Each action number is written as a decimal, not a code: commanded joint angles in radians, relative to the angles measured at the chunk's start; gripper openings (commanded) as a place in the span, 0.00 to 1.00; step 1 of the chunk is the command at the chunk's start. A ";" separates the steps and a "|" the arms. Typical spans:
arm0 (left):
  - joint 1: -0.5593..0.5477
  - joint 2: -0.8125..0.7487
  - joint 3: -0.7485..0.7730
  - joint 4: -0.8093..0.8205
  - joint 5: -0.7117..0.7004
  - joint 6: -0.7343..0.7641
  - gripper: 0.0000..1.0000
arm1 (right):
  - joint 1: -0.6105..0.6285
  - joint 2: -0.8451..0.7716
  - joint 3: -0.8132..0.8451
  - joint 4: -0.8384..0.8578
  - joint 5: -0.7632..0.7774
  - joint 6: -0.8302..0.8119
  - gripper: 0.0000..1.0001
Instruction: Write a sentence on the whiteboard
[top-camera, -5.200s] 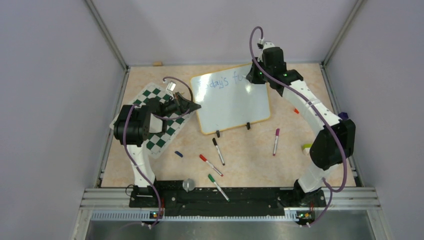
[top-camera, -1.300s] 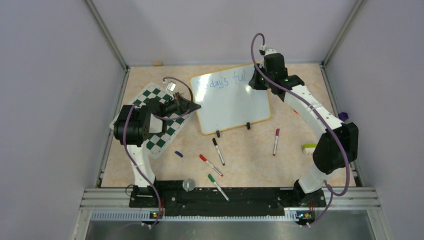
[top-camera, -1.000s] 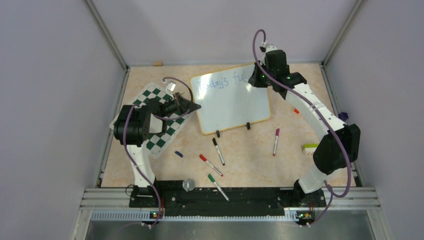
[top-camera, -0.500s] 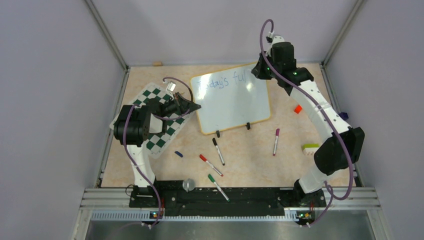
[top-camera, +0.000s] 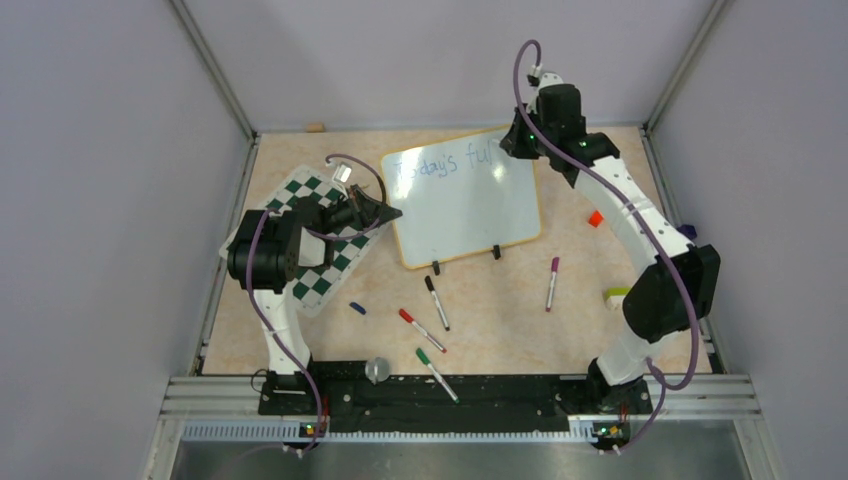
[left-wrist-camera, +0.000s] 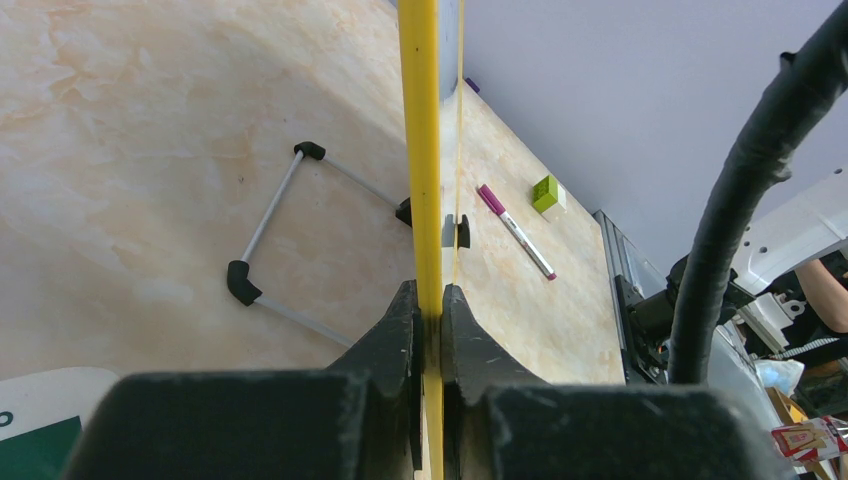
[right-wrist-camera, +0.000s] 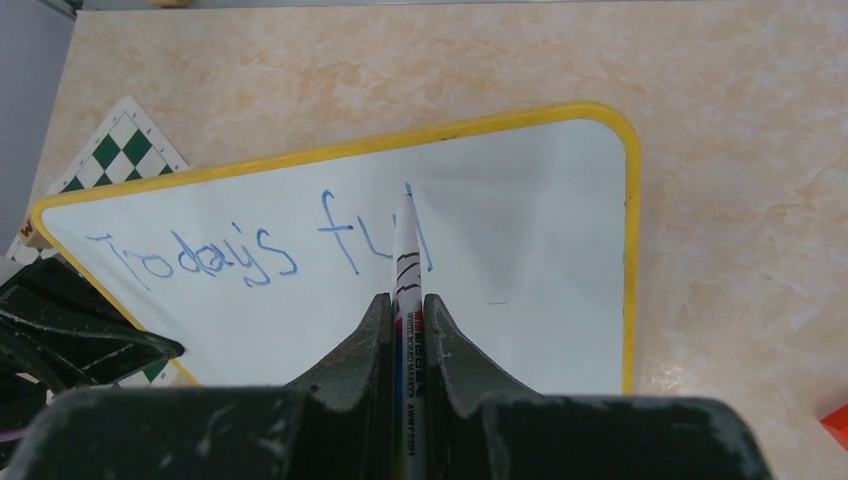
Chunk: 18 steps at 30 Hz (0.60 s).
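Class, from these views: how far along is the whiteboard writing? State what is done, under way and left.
Done: blue handwritten lettering reads "Today's ful" on the glossy white, yellow-rimmed whiteboard. In hand: right gripper holds a white marker, tip at the last letters; left gripper clamps the board's rim. Left: the remaining words; the lower board is blank.

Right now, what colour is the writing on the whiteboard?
The writing is blue, and it shows best in the right wrist view.

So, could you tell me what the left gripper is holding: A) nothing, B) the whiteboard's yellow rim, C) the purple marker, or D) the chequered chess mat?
B: the left wrist view shows the left gripper shut on the yellow rim of the whiteboard, while the purple marker lies loose beyond.
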 joint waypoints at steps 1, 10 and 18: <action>0.004 -0.025 -0.007 0.112 0.004 0.086 0.00 | -0.012 0.013 0.053 0.032 0.005 -0.011 0.00; 0.004 -0.022 -0.001 0.112 0.007 0.086 0.00 | -0.011 0.037 0.066 0.037 0.026 -0.019 0.00; 0.003 -0.021 -0.001 0.112 0.005 0.085 0.00 | -0.011 0.057 0.072 0.038 0.026 -0.023 0.00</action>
